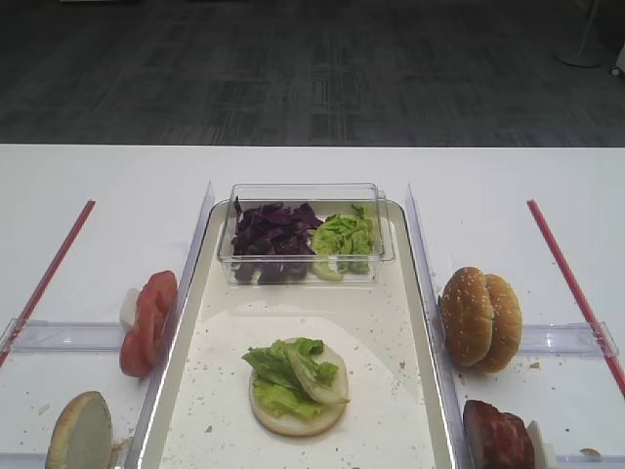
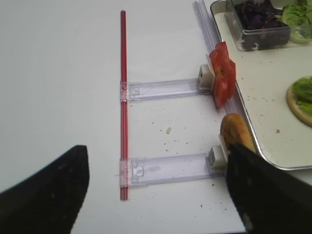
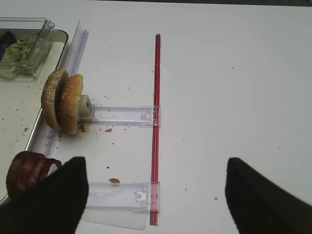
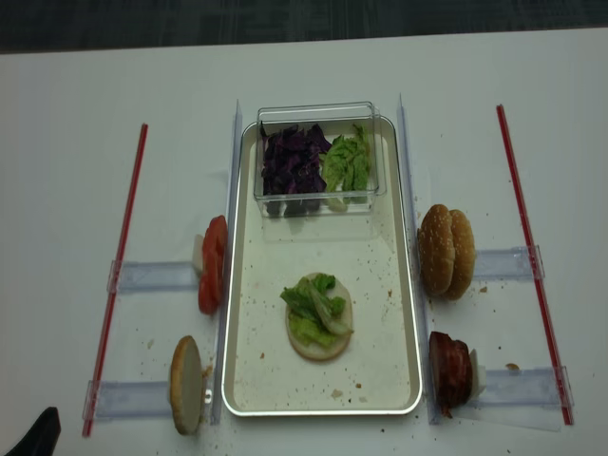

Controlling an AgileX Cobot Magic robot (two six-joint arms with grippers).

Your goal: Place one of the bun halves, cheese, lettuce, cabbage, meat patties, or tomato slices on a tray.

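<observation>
A flat bun half point(image 1: 297, 405) lay on the floor of the tray point(image 1: 410, 322), toward its near end, with a clump of lettuce point(image 1: 293, 371) resting on top. More lettuce and the purple cabbage point(image 1: 271, 234) were seen in a clear tub point(image 1: 305, 195) at the tray's far end.

Off the tray, to the right, two seeded bun halves point(image 1: 479, 318) stood on edge against a clear holder point(image 3: 122, 115), with the meat patties point(image 1: 498, 437) just nearer. To the left, the tomato slices point(image 1: 146, 322) were stacked on edge, and another bun half point(image 1: 80, 432) stood nearer the table edge. No cheese could be made out.

The right gripper point(image 3: 156, 195) was seen only in its wrist view, fingers point(image 3: 265, 197) spread wide and nothing between them, hovering over bare table beside a red rod point(image 3: 156, 126). The left gripper point(image 2: 156, 195) likewise hung off to the left with jaws wide apart and empty; only a dark tip of it showed in the overhead view.

The next layer was judged likely to be a patty or tomato. For a patty, the right jaws would best be brought down across the disc's thin edge, closed gently so the glossy surface was not squashed, then lifted clear of the holder before crossing the tray rim. Release should be made low and centred over the lettuce, lest the leaves be dragged off the bun.
</observation>
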